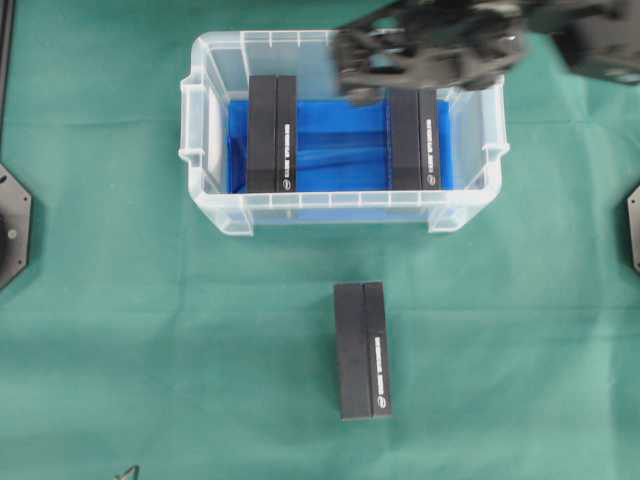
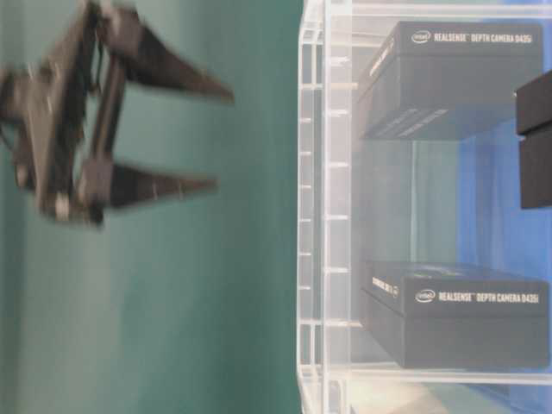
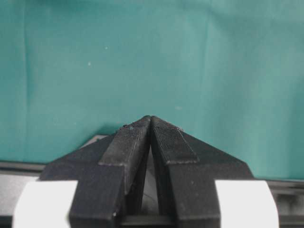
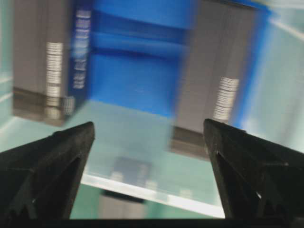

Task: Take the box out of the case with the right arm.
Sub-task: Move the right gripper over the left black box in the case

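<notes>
The clear case [image 1: 340, 214] stands on the green cloth with a blue sheet on its floor. Two black boxes lie inside, one at the left [image 1: 272, 133] and one at the right [image 1: 414, 140]. A third black box [image 1: 362, 348] lies on the cloth in front of the case. My right gripper [image 1: 352, 72] hovers blurred over the case's back rim, near the right box, open and empty. In the right wrist view its fingers [image 4: 148, 126] stand wide apart above both boxes. My left gripper [image 3: 150, 117] is shut with nothing in it, over bare cloth.
Green cloth covers the table all round the case. Black arm bases sit at the left edge [image 1: 12, 225] and the right edge [image 1: 633, 230]. In the table-level view the open right gripper [image 2: 220, 138] is outside the case wall [image 2: 315, 216].
</notes>
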Controlling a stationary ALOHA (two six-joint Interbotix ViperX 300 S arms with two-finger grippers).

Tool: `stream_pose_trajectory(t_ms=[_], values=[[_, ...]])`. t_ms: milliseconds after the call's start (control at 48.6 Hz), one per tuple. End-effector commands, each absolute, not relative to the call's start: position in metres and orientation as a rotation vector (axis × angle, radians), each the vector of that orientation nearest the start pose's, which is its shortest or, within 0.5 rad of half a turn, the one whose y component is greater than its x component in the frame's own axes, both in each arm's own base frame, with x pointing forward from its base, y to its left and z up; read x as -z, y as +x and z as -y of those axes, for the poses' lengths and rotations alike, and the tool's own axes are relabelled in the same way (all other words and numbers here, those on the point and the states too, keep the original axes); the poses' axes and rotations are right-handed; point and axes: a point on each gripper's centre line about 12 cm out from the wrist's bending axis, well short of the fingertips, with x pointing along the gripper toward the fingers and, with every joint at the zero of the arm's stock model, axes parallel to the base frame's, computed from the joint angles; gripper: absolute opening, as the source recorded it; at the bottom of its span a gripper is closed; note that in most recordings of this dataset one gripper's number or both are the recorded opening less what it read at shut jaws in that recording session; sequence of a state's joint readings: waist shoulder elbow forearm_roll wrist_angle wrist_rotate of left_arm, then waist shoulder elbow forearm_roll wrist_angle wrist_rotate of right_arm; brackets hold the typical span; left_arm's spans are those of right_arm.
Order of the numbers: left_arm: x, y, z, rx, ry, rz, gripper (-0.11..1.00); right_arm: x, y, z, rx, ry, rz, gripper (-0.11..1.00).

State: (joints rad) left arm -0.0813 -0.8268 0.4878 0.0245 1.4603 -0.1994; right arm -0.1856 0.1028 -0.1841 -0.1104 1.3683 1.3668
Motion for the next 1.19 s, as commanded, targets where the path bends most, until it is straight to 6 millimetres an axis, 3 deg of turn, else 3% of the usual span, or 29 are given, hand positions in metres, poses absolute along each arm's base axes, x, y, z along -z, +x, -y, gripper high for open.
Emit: stream_pose_trajectory(t_ms=[0, 206, 412, 1173], values=[[-0.371, 0.154, 0.01, -0.058, -0.113, -1.106, 0.02, -0.348, 0.433, 0.088, 1.027, 1.195, -0.864, 0.91], [-0.372, 0.153, 0.009, -0.058, -0.114, -1.103, 0.02, -0.348, 0.478, 0.085, 0.985, 1.201, -0.837, 0.91], [-0.373, 0.151, 0.009, -0.058, -0.116, -1.095, 0.02, -0.342, 0.504, 0.086, 0.962, 1.208, -0.82, 0.91], [-0.374, 0.149, 0.009, -0.057, -0.116, -1.088, 0.02, -0.334, 0.505, 0.09, 0.988, 1.171, -0.851, 0.92]])
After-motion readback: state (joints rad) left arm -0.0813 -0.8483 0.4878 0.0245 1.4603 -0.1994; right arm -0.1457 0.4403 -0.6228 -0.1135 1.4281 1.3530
